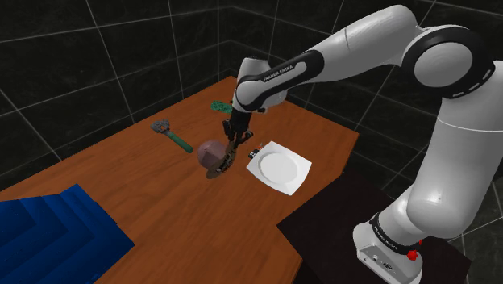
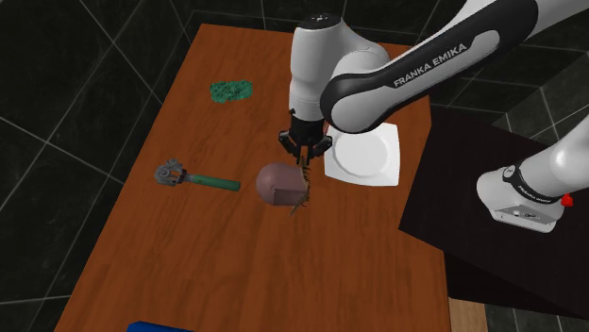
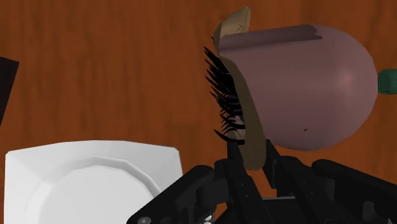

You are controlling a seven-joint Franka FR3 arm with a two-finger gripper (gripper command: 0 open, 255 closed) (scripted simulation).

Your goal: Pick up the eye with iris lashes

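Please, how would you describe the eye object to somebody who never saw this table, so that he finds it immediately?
On the brown wooden table, look beside the white square plate, on the side toward the green-handled utensil. There is the eye, a rounded mauve lump, with the black tool closed on its edge. Alone among its neighbours, it carries a fringe of black lashes.

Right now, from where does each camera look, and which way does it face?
Shoulder view: beside and slightly behind the stand, looking down over the table at the eye; the arm reaches up-left.
Second exterior view: high above one table end, looking down its length; the arm enters from the upper right, the stand is at the right.
Wrist view: on the hand, looking along its fingers, which clasp the eye near the plate.
Shared: all three show eye and plate.
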